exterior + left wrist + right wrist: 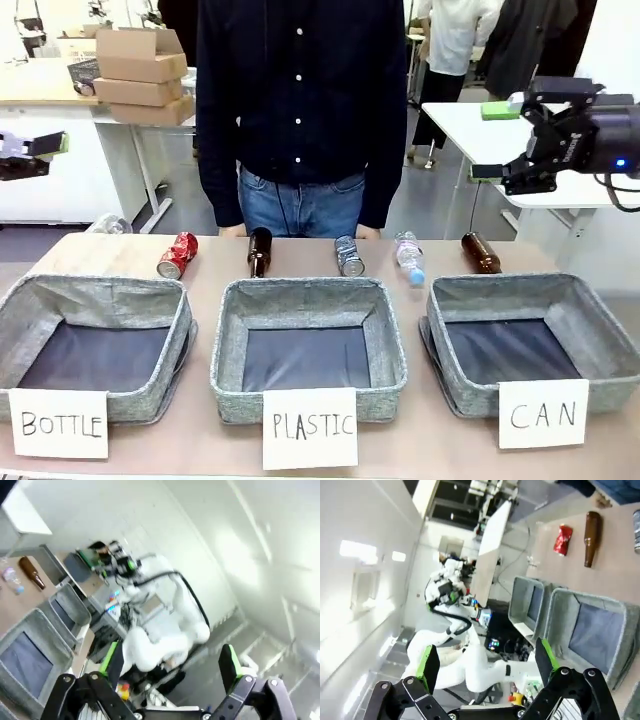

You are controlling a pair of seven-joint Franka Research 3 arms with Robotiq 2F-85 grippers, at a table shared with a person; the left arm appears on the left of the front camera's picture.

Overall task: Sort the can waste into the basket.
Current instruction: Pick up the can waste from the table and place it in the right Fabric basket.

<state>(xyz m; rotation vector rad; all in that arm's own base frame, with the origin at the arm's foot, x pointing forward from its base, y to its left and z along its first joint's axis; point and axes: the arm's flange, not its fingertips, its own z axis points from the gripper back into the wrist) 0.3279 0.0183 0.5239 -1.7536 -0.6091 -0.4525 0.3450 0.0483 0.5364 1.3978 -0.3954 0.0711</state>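
The red can (177, 255) lies on the table's far side, behind the BOTTLE basket (20, 300); it is also the red can (563, 539) in the right wrist view. A silver and dark blue can (349, 256) lies behind the PLASTIC basket (228, 340). The grey basket with the CAN sign (600, 330) stands at the right, holding nothing. My left gripper (45, 155) hangs high at the left edge, open (170, 662). High at the right, well above the table, my right gripper (505, 140) is open too (485, 662). Neither holds anything.
Two brown glass bottles (259, 251) (481, 252) and a clear plastic bottle (408, 257) lie in the same row as the cans. Another clear bottle (110, 224) lies at the far left corner. A person (300, 100) stands at the far edge.
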